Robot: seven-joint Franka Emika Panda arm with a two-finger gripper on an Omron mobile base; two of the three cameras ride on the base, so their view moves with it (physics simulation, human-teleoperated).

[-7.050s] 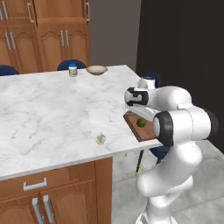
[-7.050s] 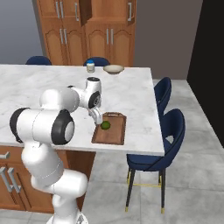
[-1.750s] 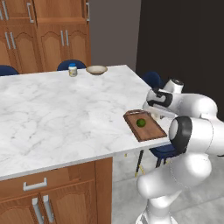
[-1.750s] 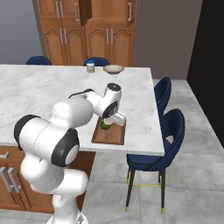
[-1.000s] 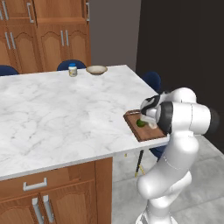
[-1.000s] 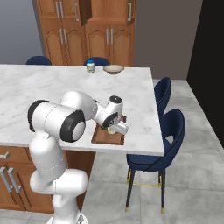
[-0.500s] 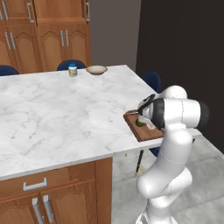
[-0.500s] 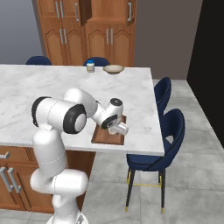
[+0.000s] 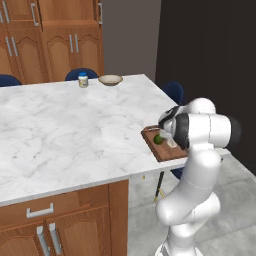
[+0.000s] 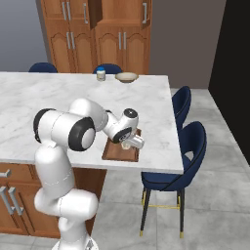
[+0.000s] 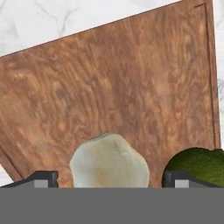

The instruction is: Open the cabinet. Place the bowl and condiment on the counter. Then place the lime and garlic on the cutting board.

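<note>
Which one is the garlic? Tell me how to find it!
Find the big white marble counter, then the small brown wooden cutting board at its edge by the blue stools. Two little round things sit on it side by side: the garlic is the pale, lumpy off-white one, not the bright green lime.

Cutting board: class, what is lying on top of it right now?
On the cutting board lie the garlic and the lime; the gripper's grey band hides their lower parts.
</note>
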